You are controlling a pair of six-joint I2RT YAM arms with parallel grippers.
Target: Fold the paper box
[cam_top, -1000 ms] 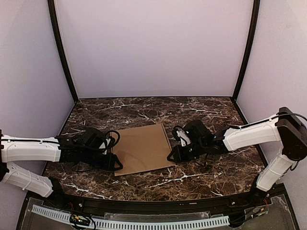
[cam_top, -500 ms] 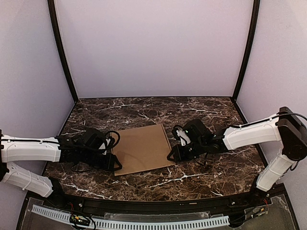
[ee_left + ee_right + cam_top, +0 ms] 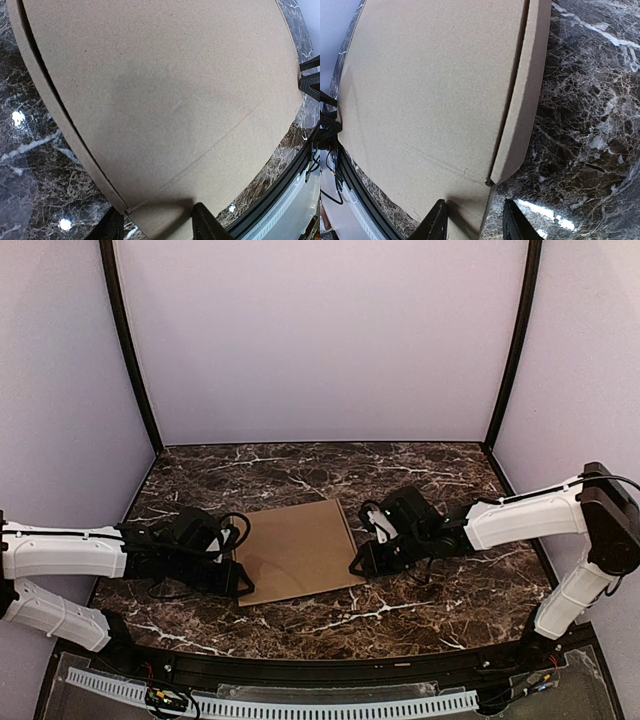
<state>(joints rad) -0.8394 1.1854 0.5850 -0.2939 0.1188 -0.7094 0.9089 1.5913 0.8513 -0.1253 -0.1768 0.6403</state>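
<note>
While stretched low, left gripper [image 3: 241,581], right gripper [image 3: 358,566] straddle paper box [image 3: 298,552] corners.

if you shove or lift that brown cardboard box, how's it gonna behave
The paper box looks thin and flat, so probably light and easy to slide on the polished marble table. Its top layer shows a gap from the lower one along one side, so lifting by that edge may flex or open it.

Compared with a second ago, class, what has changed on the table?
Barely anything: the right gripper at the right edge of the paper box shifted very slightly toward the back of the table. The paper box and the left gripper stayed where they were.
</note>
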